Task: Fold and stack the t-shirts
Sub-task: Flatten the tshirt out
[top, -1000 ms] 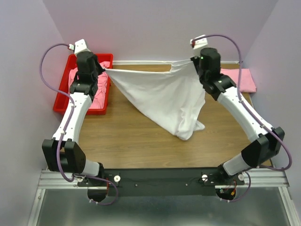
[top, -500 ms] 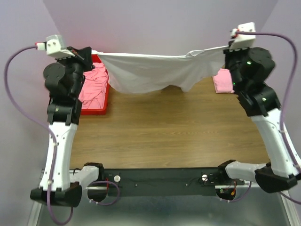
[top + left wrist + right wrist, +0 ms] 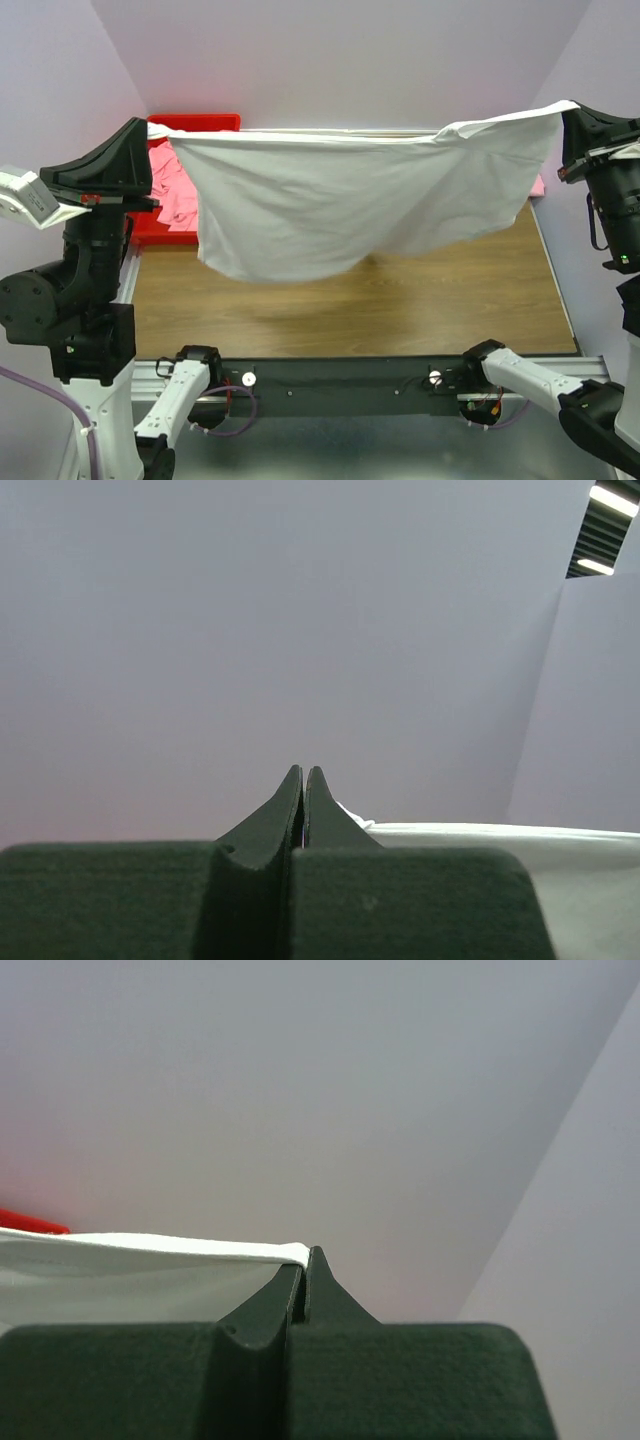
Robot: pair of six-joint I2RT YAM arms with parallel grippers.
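Observation:
A white t-shirt (image 3: 350, 195) hangs stretched wide between both grippers, high above the wooden table (image 3: 400, 300). My left gripper (image 3: 150, 128) is shut on its left corner; in the left wrist view the left gripper (image 3: 304, 776) has its jaws pressed together with white cloth (image 3: 480, 832) at their right. My right gripper (image 3: 565, 110) is shut on the right corner; in the right wrist view the right gripper (image 3: 305, 1256) pinches the shirt's white hem (image 3: 150, 1248). The shirt's lower edge sags over the table.
A red bin (image 3: 200, 122) with pink shirts (image 3: 175, 195) stands at the back left, partly hidden by the white shirt. A folded pink shirt (image 3: 538, 187) lies at the back right, mostly hidden. Purple walls enclose the table.
Both arms have risen and drawn toward the camera and outward, lifting the white shirt off the table and spreading it wide and flat.

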